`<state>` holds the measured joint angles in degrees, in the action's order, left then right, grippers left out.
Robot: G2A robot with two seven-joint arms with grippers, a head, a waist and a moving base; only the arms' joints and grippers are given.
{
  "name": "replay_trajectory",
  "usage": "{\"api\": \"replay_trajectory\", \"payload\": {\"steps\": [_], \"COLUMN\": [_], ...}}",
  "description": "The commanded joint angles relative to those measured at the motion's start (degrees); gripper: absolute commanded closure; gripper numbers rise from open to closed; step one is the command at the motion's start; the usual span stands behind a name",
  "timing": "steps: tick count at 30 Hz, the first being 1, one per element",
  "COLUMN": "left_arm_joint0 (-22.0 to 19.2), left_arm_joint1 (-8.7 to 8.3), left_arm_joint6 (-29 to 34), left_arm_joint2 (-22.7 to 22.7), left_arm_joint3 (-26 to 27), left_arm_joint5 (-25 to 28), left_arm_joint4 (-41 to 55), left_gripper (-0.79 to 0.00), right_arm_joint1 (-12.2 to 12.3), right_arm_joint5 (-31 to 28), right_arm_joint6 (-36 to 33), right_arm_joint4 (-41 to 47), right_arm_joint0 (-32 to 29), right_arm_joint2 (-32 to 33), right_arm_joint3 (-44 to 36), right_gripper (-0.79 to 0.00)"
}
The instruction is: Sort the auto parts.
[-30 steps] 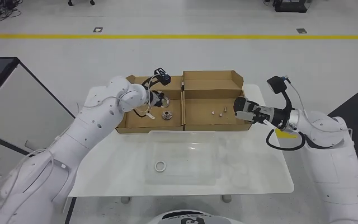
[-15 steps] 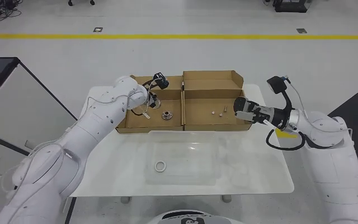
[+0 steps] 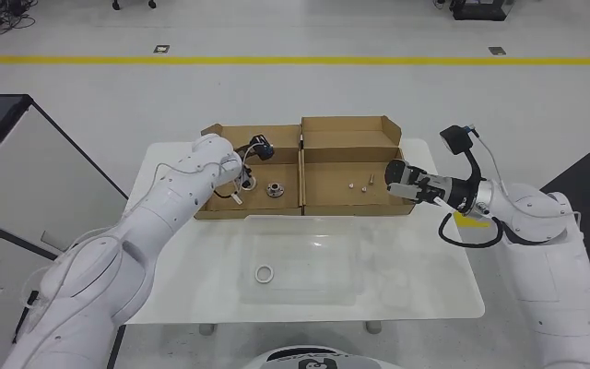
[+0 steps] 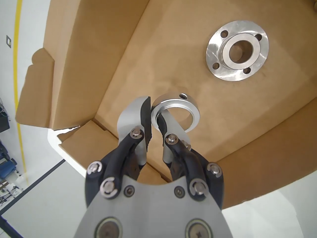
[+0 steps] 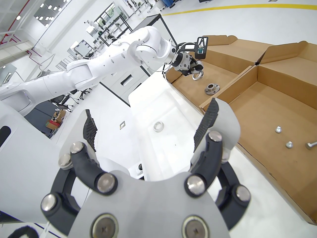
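Spanning most of the top view, the white surface [image 3: 184, 267] carries two open cardboard boxes side by side along its far edge and a clear tray [image 3: 313, 263] nearer the robot; the boxes seem to serve as the sorting bins and the tray as the supply. The left box [image 3: 277, 138] holds ring-like metal parts; the right box [image 3: 332, 189] holds three small bolts [image 5: 288, 144], so the split looks to be by shape.

The left end effector [image 4: 154, 115] hangs inside the left box, clamped on a metal collar [image 4: 173, 99]; one finger passes through the bore and the other presses the outer wall, a pinch that suits a thin ring with no other handle. The collar is clear of the box floor, near a flanged hub [image 4: 215, 58] that lies flat there; I judge it is about to be released beside its like.

The right end effector [image 5: 151, 110] sits at the outer end of the right box, its fingers spread wide with nothing between them, probably parked out of the way. One small ring [image 3: 265, 273] lies in the tray, likely the next part to sort.
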<state>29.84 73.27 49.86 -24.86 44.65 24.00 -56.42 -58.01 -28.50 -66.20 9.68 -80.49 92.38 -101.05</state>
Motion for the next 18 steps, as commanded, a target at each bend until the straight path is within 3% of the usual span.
{"api": "replay_trajectory", "payload": {"steps": [1, 14, 18], "left_arm_joint0": [-0.11, -0.81, -1.08], "left_arm_joint1": [0.6, 3.77, 4.4], "left_arm_joint6": [-0.47, -3.13, -3.57], "left_arm_joint2": [0.23, 0.37, 0.22], "left_arm_joint3": [-1.04, -7.5, -9.09], "left_arm_joint5": [0.03, 0.68, 1.11], "left_arm_joint4": [-0.24, -0.06, -0.28], "left_gripper": [0.0, 0.0, -0.129], "right_arm_joint1": [0.0, 0.0, 0.0], "right_arm_joint5": [0.0, 0.0, 0.0], "right_arm_joint6": [0.0, 0.0, 0.0], "right_arm_joint4": [0.0, 0.0, 0.0], "right_arm_joint0": [0.0, 0.0, 0.0], "right_arm_joint2": [0.0, 0.0, 0.0], "right_arm_joint3": [0.0, 0.0, 0.0], "right_gripper": [-0.785, -0.785, -0.785]}}
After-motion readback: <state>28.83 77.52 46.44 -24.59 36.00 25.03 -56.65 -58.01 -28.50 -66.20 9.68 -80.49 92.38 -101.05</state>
